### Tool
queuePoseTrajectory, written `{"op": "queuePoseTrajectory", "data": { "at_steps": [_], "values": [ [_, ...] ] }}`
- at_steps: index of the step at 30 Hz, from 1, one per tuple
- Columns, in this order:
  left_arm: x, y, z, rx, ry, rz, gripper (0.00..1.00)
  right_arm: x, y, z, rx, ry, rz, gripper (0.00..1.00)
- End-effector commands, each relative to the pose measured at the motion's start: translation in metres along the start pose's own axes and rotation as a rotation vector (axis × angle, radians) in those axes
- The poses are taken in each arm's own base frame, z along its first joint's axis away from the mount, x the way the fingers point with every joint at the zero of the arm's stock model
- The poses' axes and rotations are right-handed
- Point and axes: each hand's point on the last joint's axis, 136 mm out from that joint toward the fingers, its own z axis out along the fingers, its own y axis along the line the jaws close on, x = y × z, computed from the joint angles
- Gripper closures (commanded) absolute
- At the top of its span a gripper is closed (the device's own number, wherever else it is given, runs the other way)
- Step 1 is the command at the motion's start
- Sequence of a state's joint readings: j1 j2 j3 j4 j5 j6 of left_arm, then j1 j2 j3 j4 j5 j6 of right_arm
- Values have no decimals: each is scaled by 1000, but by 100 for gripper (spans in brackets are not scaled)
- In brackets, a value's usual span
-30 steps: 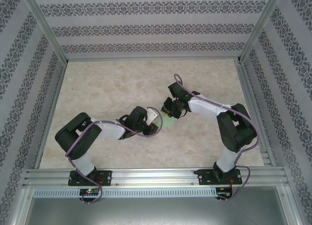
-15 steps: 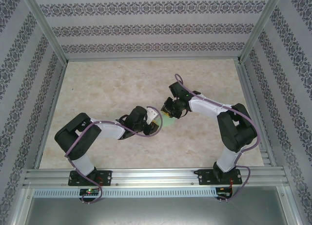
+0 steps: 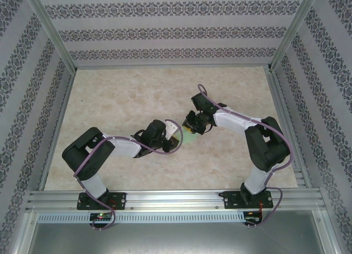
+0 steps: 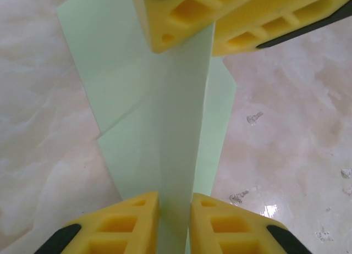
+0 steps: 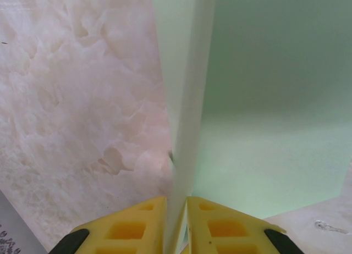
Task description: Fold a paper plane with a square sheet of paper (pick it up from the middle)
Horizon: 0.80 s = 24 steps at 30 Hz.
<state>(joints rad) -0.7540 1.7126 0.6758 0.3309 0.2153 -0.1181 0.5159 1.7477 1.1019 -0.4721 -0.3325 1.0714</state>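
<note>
The pale green paper plane (image 4: 181,127) is a folded piece with a raised centre ridge and flat flaps on both sides, held just above the table between the two arms (image 3: 190,137). My left gripper (image 4: 175,196) is shut on the near end of the ridge. My right gripper (image 4: 213,37) pinches the far end of the same ridge from the opposite side. In the right wrist view the right gripper (image 5: 177,202) is shut on the thin upright fold, with a broad green flap (image 5: 264,127) spreading to the right. From above, the left gripper (image 3: 177,132) and right gripper (image 3: 191,125) almost meet.
The marbled beige table (image 3: 137,94) lies bare around the arms. Patterned walls and aluminium posts (image 3: 52,34) enclose it on three sides. A metal rail (image 3: 176,202) runs along the near edge by the arm bases.
</note>
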Motion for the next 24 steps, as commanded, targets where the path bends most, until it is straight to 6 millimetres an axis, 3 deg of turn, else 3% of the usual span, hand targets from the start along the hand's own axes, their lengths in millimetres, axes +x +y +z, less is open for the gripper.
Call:
{"op": "queuePoseTrajectory", "data": {
  "at_steps": [1,11,19,24],
  "values": [
    [-2,-5,5,20,-29,-7,77,0,-3,-2,-3,6,-9,82],
    [-4,-8,4,39,-42,-35,89,-1,-7,-4,-5,1,-9,79],
    [8,-17,6,100,-14,-156,90,-8,5,-26,-97,-53,-120,48],
    [10,-21,9,128,9,-217,91,-6,8,-43,-125,-94,-225,42]
  ]
}}
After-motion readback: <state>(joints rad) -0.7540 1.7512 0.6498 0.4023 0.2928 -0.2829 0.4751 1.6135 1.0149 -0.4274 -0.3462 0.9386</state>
